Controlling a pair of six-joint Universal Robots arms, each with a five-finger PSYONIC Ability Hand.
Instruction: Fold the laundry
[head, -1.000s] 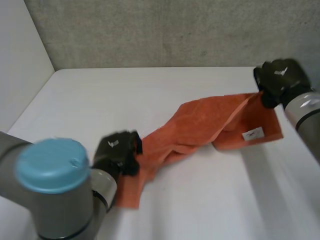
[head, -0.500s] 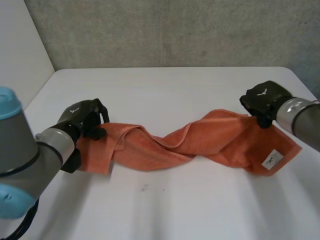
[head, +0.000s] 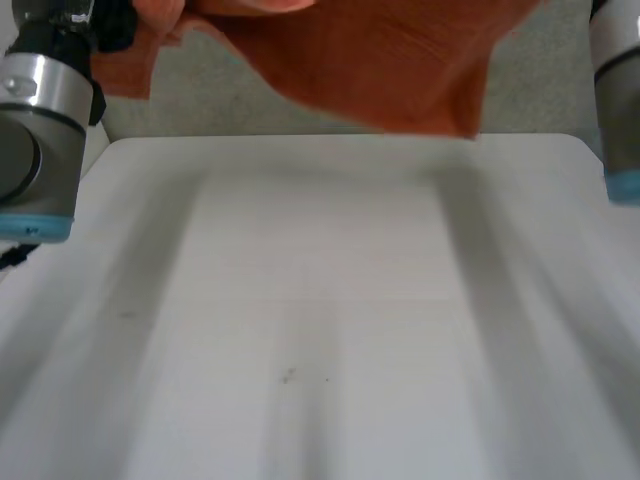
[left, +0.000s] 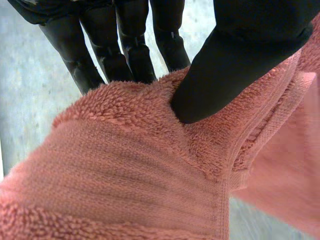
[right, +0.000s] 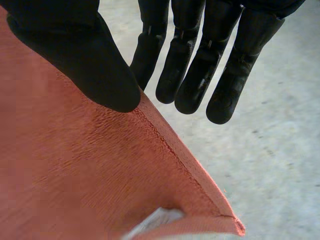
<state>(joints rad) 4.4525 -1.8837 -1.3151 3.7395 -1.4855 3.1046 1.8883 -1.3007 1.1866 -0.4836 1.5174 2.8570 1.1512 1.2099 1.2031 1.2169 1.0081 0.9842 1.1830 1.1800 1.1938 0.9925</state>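
Towel (head: 380, 60) aloft above table (head: 320, 300); wrist views: left hand (left: 240, 60), right hand (right: 75, 50) fingers (right: 200, 70) pinch it

White table (head: 330, 300) (faintly specked) — grey concrete wall (head: 200, 105) rising directly behind it.

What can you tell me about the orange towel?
The orange towel is fluffy terry cloth with a stitched hem and a small white label near one corner. It hangs in the air, spread between both hands, clear of the white table. The left hand pinches one bunched edge with thumb and fingers; the right hand pinches the hem near the label.
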